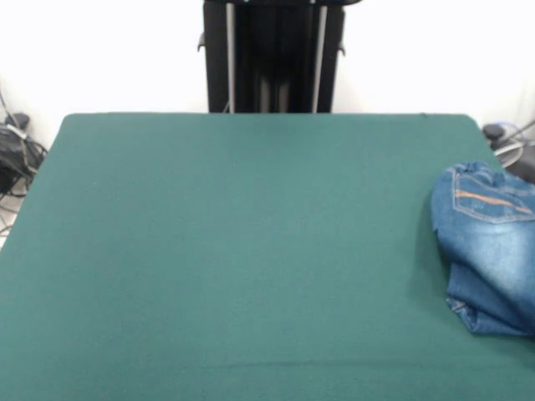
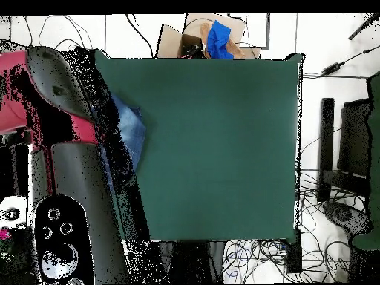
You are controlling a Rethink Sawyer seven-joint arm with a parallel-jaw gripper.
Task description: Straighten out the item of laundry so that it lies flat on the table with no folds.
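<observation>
The small blue denim jeans (image 1: 489,246) lie bunched and folded at the right edge of the dark green table (image 1: 242,251), with an orange-stitched pocket facing up. In the overhead view the jeans (image 2: 132,130) show at the table's (image 2: 223,148) left edge, partly hidden by the red and black arm (image 2: 59,111) that hangs over that side. The gripper itself does not show in either view.
The black pedestal (image 1: 272,54) stands behind the table's far edge. Cables lie on the floor at the left (image 1: 12,154) and beside the table (image 2: 326,200). A cardboard box with blue cloth (image 2: 211,41) sits beyond the table.
</observation>
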